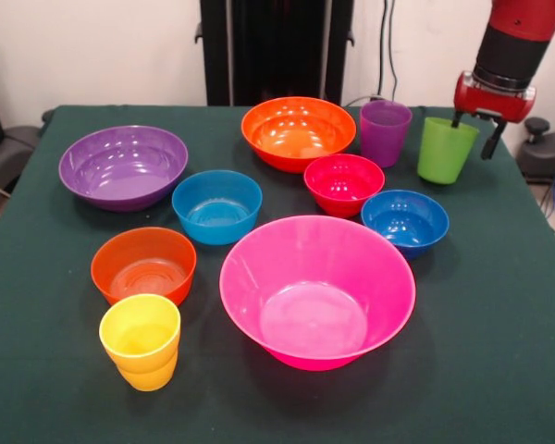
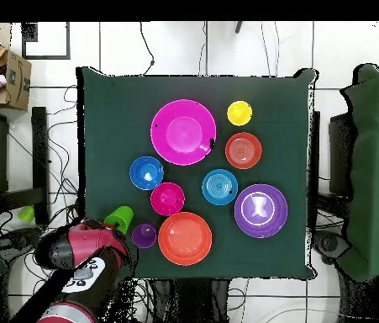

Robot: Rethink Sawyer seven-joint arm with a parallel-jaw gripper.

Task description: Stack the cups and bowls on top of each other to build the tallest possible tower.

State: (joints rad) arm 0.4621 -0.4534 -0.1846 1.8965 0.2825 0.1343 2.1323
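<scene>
Standing unstacked: seven bowls [image 1: 316,289], three cups [image 1: 141,340] (green one under gripper [image 1: 474,135]).

Green table [image 1: 499,305], cardboard box [image 2: 12,80] w/ items, floor cables.

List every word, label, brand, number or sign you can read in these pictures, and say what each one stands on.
Legible text: none.
Cups and bowls, such as the big pink bowl and yellow cup: plain, no print shows.
Robot arm: a white patch with dark marks in the overhead view, too blurred to read.
Cardboard box at the overhead view's edge: no readable print.
</scene>
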